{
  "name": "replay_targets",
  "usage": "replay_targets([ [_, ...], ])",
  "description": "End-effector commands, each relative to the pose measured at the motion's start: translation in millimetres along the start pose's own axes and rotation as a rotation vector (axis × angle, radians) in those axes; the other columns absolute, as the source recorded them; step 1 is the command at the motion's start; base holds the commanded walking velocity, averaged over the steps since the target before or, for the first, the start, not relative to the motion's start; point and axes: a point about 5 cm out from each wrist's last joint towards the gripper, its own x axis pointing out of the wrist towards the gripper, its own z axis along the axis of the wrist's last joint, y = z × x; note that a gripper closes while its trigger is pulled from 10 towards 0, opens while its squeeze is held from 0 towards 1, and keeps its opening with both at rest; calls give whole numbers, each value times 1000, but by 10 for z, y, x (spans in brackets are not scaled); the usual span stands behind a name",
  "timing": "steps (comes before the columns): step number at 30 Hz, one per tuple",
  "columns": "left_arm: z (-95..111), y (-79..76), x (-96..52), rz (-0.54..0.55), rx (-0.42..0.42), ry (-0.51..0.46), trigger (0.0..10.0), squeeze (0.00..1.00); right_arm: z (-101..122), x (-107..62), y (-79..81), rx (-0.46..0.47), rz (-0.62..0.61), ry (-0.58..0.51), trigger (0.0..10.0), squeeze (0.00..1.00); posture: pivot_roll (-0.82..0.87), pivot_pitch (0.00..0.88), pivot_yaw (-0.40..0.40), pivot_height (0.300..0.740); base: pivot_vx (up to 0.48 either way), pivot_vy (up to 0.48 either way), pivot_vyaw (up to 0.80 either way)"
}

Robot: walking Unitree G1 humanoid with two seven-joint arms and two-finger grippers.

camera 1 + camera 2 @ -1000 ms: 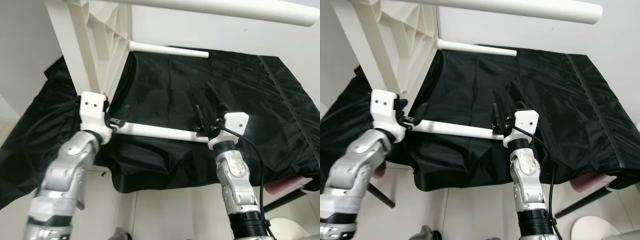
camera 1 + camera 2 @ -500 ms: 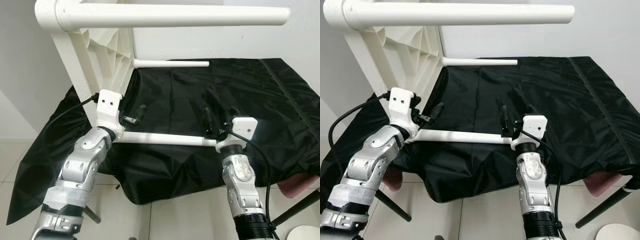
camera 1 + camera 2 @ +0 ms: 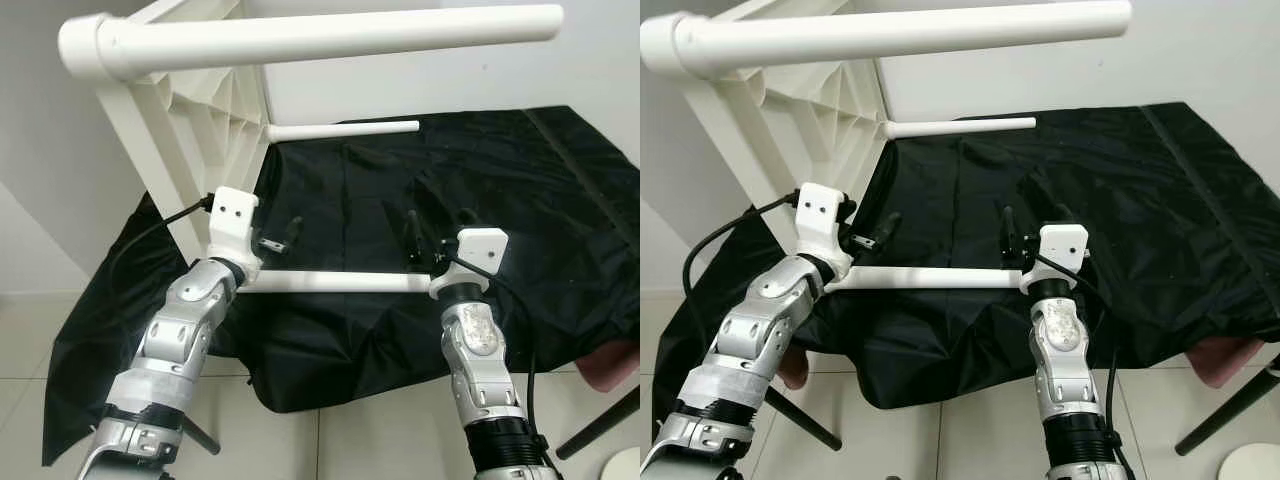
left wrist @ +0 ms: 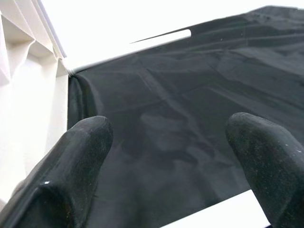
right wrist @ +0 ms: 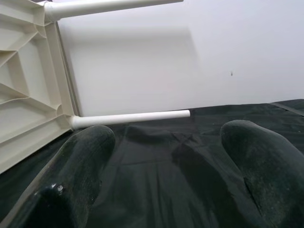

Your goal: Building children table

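White children table (image 3: 190, 110) stands tipped on its side at upper left of the frame, ribbed underside facing right. One leg (image 3: 330, 35) runs across the top of the frame. Second leg (image 3: 345, 128) sticks out right, lower, over the black cloth (image 3: 520, 190). Third leg (image 3: 335, 283) lies level mid-frame, across the front part of the cloth, between the two arms.

Left gripper (image 3: 275, 240), left of centre, is just above the left end of that third leg, close to the table's lower corner. In the left wrist view its fingers (image 4: 61, 175) are apart with black cloth between them; a strip of the white leg shows at the lower edge near one finger. Cannot tell whether a finger touches the leg.

Right gripper (image 3: 425, 240), right of centre, sits at the right end of the third leg, fingers pointing up and away. In the right wrist view the fingers (image 5: 76, 171) are spread, nothing between them; beyond them the cloth, the second leg, the table underside and a white wall (image 5: 190, 57). The leg end meets the right wrist mount; exact contact unclear.

The cloth covers a low surface, its front edge hanging over a tiled floor (image 3: 300, 440). Dark rods (image 3: 1230, 415) stick out under the cloth at lower right and lower left.
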Motion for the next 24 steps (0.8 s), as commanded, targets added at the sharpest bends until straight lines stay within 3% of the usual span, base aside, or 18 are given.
replay_targets([
  [1, 8, 83, 3, 28, 29, 20, 10000, 0, -3, -15, 40, 4, 5, -9, 10000, 0, 22, 0, 221, 740, 0, 0, 0],
  [10, 47, 141, 57, 31, 47, 11, 10000, 0, 3, 92, 6, 1, -17, -25, 10000, 0, 44, 0, 221, 740, 0, 0, 0],
  [16, 19, 151, 10, 37, 64, 16, 10000, 0, -3, 97, 37, -3, -9, -27, 10000, 0, 47, 0, 220, 740, 0, 0, 0],
  [19, -89, 181, -51, 66, 47, 45, 10000, 0, -31, 55, 2, -16, -16, -9, 10000, 0, 46, 0, 179, 740, 0, 0, 0],
  [24, -58, 218, -31, 105, 62, 18, 10000, 0, -79, 57, -60, -35, -41, 34, 10000, 0, 58, 0, 94, 740, 0, 0, 0],
])
